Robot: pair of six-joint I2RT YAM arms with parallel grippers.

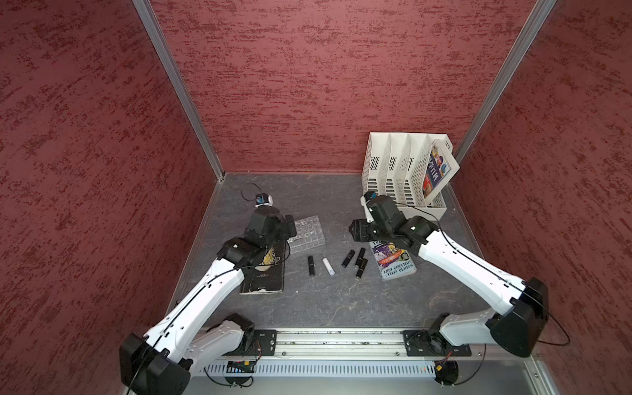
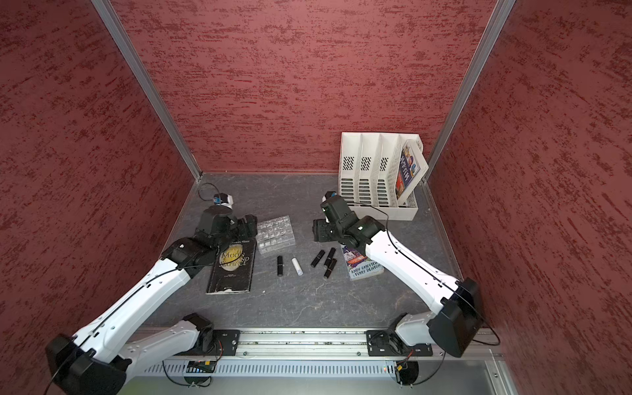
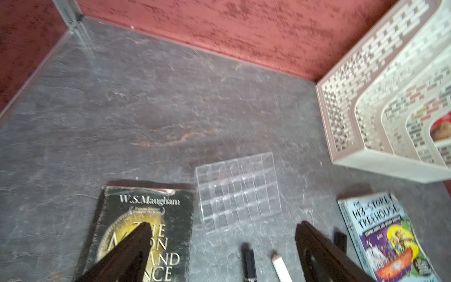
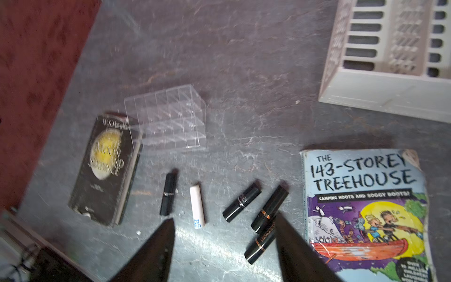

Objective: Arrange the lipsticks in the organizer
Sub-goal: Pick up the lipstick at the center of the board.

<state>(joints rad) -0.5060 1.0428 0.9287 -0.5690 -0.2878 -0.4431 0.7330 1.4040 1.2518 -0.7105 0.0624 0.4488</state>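
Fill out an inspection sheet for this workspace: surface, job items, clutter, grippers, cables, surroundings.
Surface: dark grey stone-look tabletop, a few pale specks.
Job's things: five lipsticks lie flat on the tabletop, four black and one white lipstick; three of the black ones lie close together. The clear organizer has nothing in its cells.
Clutter: black book, blue book, white file rack holding another book.
Grippers: left gripper open, empty; right gripper open, empty.
Cables: black cables along both arms and at the base rail.
Surroundings: red textured walls, aluminium corner posts.
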